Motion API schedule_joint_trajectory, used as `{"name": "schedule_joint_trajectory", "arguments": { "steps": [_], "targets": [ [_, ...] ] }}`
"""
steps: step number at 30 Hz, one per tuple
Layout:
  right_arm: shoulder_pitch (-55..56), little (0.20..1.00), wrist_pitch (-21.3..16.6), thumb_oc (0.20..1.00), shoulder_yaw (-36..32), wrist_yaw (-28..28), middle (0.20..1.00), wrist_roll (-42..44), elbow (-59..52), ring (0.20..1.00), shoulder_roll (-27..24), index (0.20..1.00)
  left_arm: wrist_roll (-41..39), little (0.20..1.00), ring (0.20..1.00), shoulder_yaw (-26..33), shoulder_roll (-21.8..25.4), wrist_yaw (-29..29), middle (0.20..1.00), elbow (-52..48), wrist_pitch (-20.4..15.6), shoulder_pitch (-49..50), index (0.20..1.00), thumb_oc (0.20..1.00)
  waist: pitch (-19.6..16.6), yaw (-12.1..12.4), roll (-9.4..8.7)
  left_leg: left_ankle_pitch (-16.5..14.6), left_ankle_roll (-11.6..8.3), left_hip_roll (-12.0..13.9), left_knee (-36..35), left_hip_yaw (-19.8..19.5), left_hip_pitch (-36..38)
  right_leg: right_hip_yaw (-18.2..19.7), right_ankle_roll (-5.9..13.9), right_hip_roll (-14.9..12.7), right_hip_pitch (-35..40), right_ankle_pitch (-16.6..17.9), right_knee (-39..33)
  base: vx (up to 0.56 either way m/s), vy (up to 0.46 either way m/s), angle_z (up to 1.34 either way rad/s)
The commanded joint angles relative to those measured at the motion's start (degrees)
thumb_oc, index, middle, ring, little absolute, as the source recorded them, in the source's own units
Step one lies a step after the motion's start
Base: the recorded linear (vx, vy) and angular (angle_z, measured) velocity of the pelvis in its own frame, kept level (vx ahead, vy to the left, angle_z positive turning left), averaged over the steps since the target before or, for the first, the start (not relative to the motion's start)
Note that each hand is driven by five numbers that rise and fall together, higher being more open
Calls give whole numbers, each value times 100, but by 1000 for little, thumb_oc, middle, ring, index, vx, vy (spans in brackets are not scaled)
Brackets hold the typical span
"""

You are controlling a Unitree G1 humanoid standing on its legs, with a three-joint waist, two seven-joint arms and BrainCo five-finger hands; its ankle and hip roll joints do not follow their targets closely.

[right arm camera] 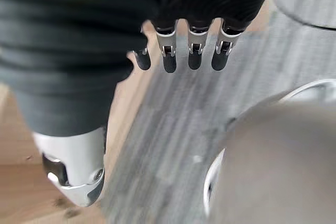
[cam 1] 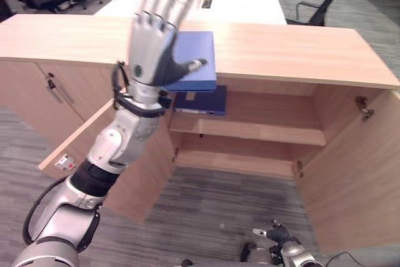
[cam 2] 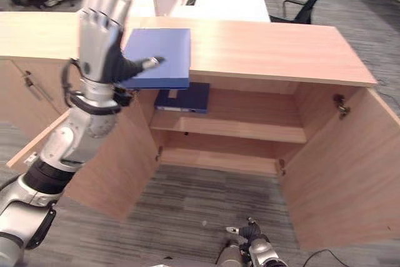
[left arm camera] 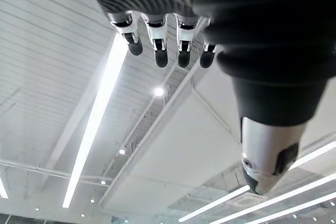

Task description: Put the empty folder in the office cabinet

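The left hand (cam 1: 153,42) is raised, fingers straight and holding nothing, just beside the blue folder (cam 1: 199,60) overhanging the counter (cam 1: 300,48) edge, so a careless touch may knock it down.

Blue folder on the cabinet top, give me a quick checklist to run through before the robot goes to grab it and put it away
1. Blue folder reachable: ok, it lies flat on the cabinet top, overhanging the front edge.
2. Cabinet doors open: ok, both swung wide.
3. Room on the upper shelf: ok, a dark blue folder sits at its left end, the rest is bare.
4. Left hand free: ok, raised in front of the folder with fingers straight, holding nothing.
5. Right hand free: ok, low by the floor, fingers relaxed.
6. Folder is empty: cannot tell, it is closed.
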Motion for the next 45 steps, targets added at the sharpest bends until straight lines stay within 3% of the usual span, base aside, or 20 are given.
{"name": "schedule_joint_trajectory", "arguments": {
  "steps": [1, 4, 7, 8, 10, 11, 12, 13, 14, 15, 16, 18, 21, 27, 33, 45],
  "targets": [
    [247, 1000, -73, 1000, 39, -68, 1000, 220, -5, 1000, 357, 1000, -146, 1000, 1000, 428, 114, -21, 1000, -447, -251, -105, 1000, 1000, -52, 12, -190, -320, -177, -340, 63, -526, 75, -260, 120, -139, 599, 583, -165, 379, -224, 140],
    [257, 1000, -117, 1000, 61, -62, 1000, 184, 54, 1000, 368, 1000, -399, 1000, 1000, 385, 60, -78, 1000, -748, -463, -60, 1000, 1000, -106, -32, -211, -483, -270, -214, 316, -677, 118, -485, 69, 1, 818, 562, -216, 282, -253, 120],
    [327, 1000, -222, 1000, 74, -79, 1000, 260, 47, 1000, 295, 1000, -678, 1000, 1000, 253, -40, -108, 1000, -938, -688, -112, 1000, 1000, -133, -179, -261, -697, -615, 195, 1335, -309, -174, -670, -89, 167, 1126, 413, -330, 194, -236, 60],
    [330, 1000, -225, 1000, 74, -78, 1000, 265, 46, 1000, 293, 1000, -685, 1000, 1000, 253, -40, -109, 1000, -935, -694, -114, 1000, 1000, -134, -183, -251, -742, -644, 237, 1439, -320, -224, -682, -109, 195, 1132, 405, -344, 164, -306, 54],
    [350, 1000, -267, 1000, 151, -123, 1000, 300, 88, 1000, 191, 1000, -973, 1000, 1000, 143, -91, -172, 1000, -1035, -812, -124, 1000, 1000, 22, -184, -367, -107, -1198, 1344, 3487, 595, -760, -961, -541, 574, 1629, 75, -543, 210, -469, 21],
    [334, 1000, -276, 1000, 137, -145, 1000, 327, 134, 1000, 183, 1000, -1039, 1000, 1000, 115, -56, -240, 1000, -1046, -826, -134, 1000, 1000, 61, -150, -385, 61, -1321, 1621, 3866, 737, -859, -975, -669, 721, 1772, -46, -606, 146, -381, 1],
    [325, 1000, -276, 1000, 117, -155, 1000, 349, 164, 1000, 178, 1000, -1082, 1000, 1000, 117, -29, -271, 1000, -1096, -836, -149, 1000, 1000, 96, -118, -381, 199, -1417, 1809, 4093, 819, -1007, -1012, -750, 813, 1870, -138, -658, 137, -261, 28],
    [320, 1000, -280, 1000, 106, -160, 1000, 387, 187, 1000, 194, 1000, -1124, 1000, 1000, 97, -16, -319, 1000, -1160, -865, -171, 1000, 1000, 70, -128, -411, 336, -1458, 2137, 3933, 1110, -1068, -1143, -778, 906, 2006, -193, -719, 138, -188, 17],
    [314, 1000, -277, 1000, 107, -160, 1000, 389, 206, 1000, 189, 1000, -1156, 1000, 1000, 102, -4, -362, 1000, -1199, -888, -156, 1000, 1000, 82, -97, -445, 362, -1454, 2247, 3710, 1200, -1166, -1156, -791, 918, 2080, -196, -761, 148, -104, 36],
    [293, 1000, -281, 1000, 137, -134, 1000, 323, 231, 1000, 170, 1000, -1214, 1000, 1000, 156, 16, -426, 1000, -1253, -927, -119, 1000, 1000, 105, -44, -495, 238, -1297, 2189, 3054, 1169, -1355, -1125, -766, 892, 2080, -178, -778, 75, 28, 33],
    [288, 1000, -287, 1000, 145, -127, 1000, 289, 248, 1000, 170, 1000, -1235, 1000, 1000, 215, 39, -447, 1000, -1288, -947, -63, 1000, 1000, 94, -35, -516, 301, -1238, 2094, 2538, 1180, -1378, -1118, -710, 866, 2040, -154, -776, 59, 98, 39],
    [271, 1000, -286, 1000, 164, -111, 1000, 271, 267, 1000, 173, 1000, -1318, 1000, 1000, 315, 39, -455, 1000, -1340, -988, 12, 1000, 1000, 60, -5, -510, 709, -1278, 2105, 1760, 1219, -1368, -1076, -650, 837, 1991, -159, -775, 87, 106, -5],
    [279, 1000, -309, 1000, 188, -72, 1000, 268, 271, 1000, 233, 1000, -1400, 1000, 1000, 454, 54, -509, 1000, -1377, -1026, 233, 1000, 1000, 1, 99, -461, 882, -1265, 2002, 1256, 1088, -1221, -968, -630, 922, 2077, -214, -771, 106, 58, -49],
    [382, 1000, -290, 1000, 250, -14, 1000, 268, 351, 1000, 398, 1000, -1537, 1000, 1000, 745, 191, -642, 1000, -1566, -1096, 719, 1000, 1000, -107, 236, -453, 994, -1231, 1773, 927, 1312, -855, -810, -647, 857, 2198, -291, -698, 126, 97, -39],
    [375, 1000, -252, 1000, 303, 29, 1000, 236, 369, 1000, 485, 1000, -1696, 1000, 1000, 949, 184, -705, 1000, -1709, -1130, 929, 1000, 1000, -126, 329, -497, 980, -1183, 1715, 967, 1279, -945, -841, -637, 821, 2064, -293, -640, 13, 47, 18],
    [324, 1000, -179, 1000, 296, 25, 1000, 148, 474, 1000, 449, 1000, -2166, 1000, 1000, 1329, 258, -1051, 1000, -2047, -1247, 1419, 1000, 1000, -96, 514, -433, 1121, -1243, 1812, 959, 1203, -917, -893, -687, 957, 2030, -324, -656, -10, -16, 1]
  ]
}}
